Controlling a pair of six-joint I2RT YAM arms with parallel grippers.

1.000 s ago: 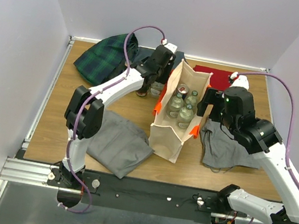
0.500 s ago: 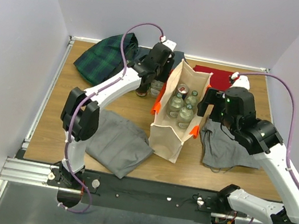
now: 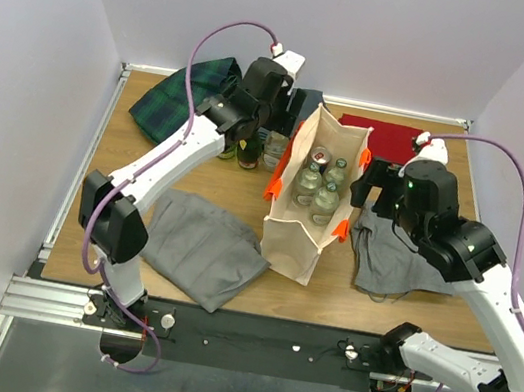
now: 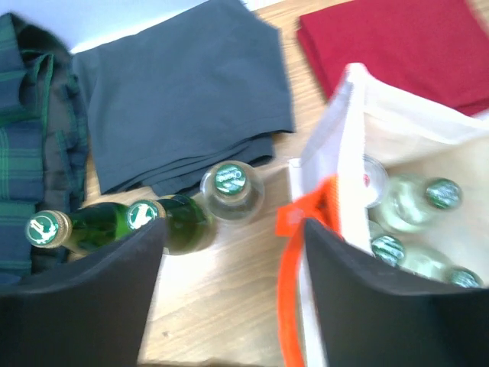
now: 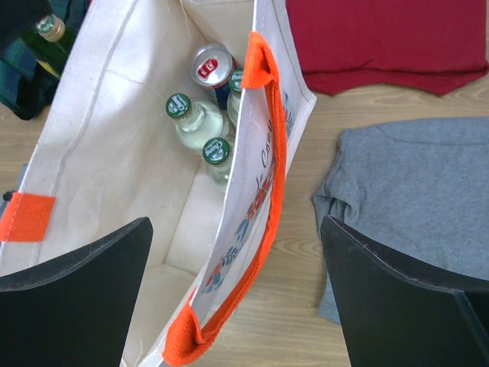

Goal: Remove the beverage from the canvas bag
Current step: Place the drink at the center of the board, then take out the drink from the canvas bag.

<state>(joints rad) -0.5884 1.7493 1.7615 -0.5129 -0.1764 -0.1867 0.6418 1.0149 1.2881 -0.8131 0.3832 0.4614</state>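
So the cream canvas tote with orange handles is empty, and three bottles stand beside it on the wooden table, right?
Not empty: the right wrist view shows the cream canvas tote holding green-capped clear glass bottles and a red-topped metal can. The three bottles do stand beside it on the wooden table.

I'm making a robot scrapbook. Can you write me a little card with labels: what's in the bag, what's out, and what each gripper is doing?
In the bag: three clear bottles with green caps, one can
Out on the table: two green bottles, one clear bottle, left of the bag
Left gripper: open, empty, above the out bottles
Right gripper: open, empty, over the bag's right wall
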